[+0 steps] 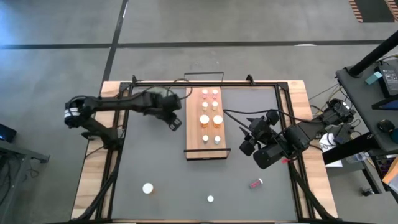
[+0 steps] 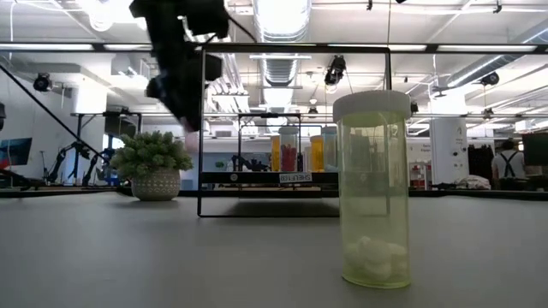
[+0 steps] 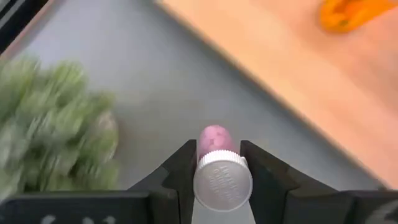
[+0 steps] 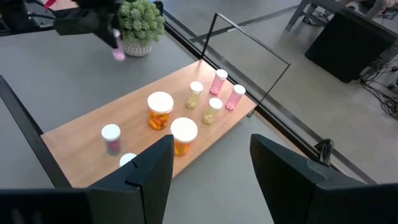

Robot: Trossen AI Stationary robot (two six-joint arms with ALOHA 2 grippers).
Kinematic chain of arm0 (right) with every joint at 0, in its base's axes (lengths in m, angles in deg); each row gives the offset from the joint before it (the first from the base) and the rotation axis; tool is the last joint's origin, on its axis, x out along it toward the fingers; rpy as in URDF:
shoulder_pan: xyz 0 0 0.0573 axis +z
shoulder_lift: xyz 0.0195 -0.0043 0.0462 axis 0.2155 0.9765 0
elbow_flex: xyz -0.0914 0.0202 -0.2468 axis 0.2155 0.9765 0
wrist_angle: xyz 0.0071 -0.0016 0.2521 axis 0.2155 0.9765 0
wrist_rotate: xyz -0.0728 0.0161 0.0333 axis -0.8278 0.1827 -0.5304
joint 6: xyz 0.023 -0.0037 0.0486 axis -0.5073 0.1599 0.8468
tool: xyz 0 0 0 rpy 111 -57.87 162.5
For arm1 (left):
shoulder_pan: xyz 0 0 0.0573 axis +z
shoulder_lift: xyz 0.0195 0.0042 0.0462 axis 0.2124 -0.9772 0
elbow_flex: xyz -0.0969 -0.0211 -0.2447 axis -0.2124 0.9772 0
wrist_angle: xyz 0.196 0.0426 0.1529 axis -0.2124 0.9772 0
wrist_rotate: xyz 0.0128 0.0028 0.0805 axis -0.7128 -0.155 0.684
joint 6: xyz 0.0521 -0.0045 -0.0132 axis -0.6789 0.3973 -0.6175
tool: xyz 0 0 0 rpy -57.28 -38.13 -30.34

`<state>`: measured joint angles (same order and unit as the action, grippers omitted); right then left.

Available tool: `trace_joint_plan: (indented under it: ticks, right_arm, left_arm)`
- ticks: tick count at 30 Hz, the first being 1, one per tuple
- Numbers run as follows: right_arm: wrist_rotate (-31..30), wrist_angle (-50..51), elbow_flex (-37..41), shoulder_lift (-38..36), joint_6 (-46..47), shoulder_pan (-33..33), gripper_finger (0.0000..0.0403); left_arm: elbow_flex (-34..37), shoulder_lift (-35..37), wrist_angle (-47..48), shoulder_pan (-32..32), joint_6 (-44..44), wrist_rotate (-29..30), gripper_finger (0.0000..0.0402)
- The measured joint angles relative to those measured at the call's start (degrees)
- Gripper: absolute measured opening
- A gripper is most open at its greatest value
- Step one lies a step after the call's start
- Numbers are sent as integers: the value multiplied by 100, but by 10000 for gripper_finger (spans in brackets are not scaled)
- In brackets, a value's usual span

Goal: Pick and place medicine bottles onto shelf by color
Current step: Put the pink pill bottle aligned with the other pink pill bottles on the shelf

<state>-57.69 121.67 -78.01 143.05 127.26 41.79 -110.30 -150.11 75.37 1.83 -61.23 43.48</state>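
pink bottle (image 3: 216, 138) with white cap, light-wood shelf (image 1: 194, 134), green plant (image 4: 142, 18)

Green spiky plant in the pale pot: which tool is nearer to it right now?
Left. The left tool, gripping a small pink white-capped bottle, hangs just beside the green spiky plant. The right tool waits across the long light-wood shelf, on its far side.

Green plant (image 3: 56, 124): blurred in the left wrist view, pot indistinct. Pink bottle (image 3: 217, 168): body largely hidden behind its own white cap and the left gripper (image 3: 217, 177) fingers. Orange bottle (image 3: 351, 12): cut off by the picture's edge. Left arm in the low view: dark, smeared shape, gripper outline unreadable. Shelf (image 1: 193, 134) bottles from above: caps only, body colours mostly too small to tell.
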Motion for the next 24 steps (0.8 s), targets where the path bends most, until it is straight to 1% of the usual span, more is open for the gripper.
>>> trace_joint_plan:
  ticks: [7,16,19,24]
  right_arm:
    - [0,0,0,0,0,-2,203]
    - [0,-2,0,0,0,0,203]
    - [0,-4,0,0,0,0,203]
    - [-1,-4,0,0,0,-1,203]
  left_arm:
    - [-971,-815,-2,110,-991,-48,95]
    - [-1676,-1700,148,437,-1892,-64,95]
    - [-1920,-1995,153,573,-2349,-387,95]
    - [-2372,-2460,204,807,-2733,-481,95]
